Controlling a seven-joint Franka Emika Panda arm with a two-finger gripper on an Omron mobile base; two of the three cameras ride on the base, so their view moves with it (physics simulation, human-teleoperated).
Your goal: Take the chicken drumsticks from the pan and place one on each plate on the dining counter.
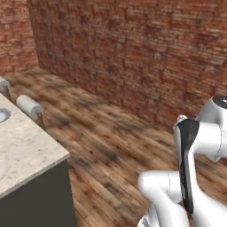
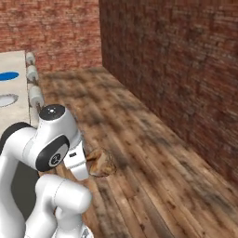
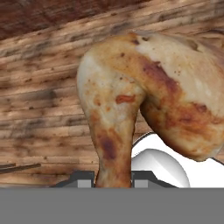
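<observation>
White arm [image 2: 42, 153] folded low, jaws closed tight on a drumstick [image 3: 131, 96] at its narrow end.

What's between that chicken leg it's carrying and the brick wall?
Only bare wooden floor, in the right base view; the drumstick hangs in the end effector, clear of the brick wall.

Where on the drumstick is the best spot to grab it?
Probably the thin bone end. The drumstick is fat at the top and narrows to a slim shank, which fits between narrow fingers. The gripper is shut on that shank, coming from below in the hand view with one finger on each side.
</observation>
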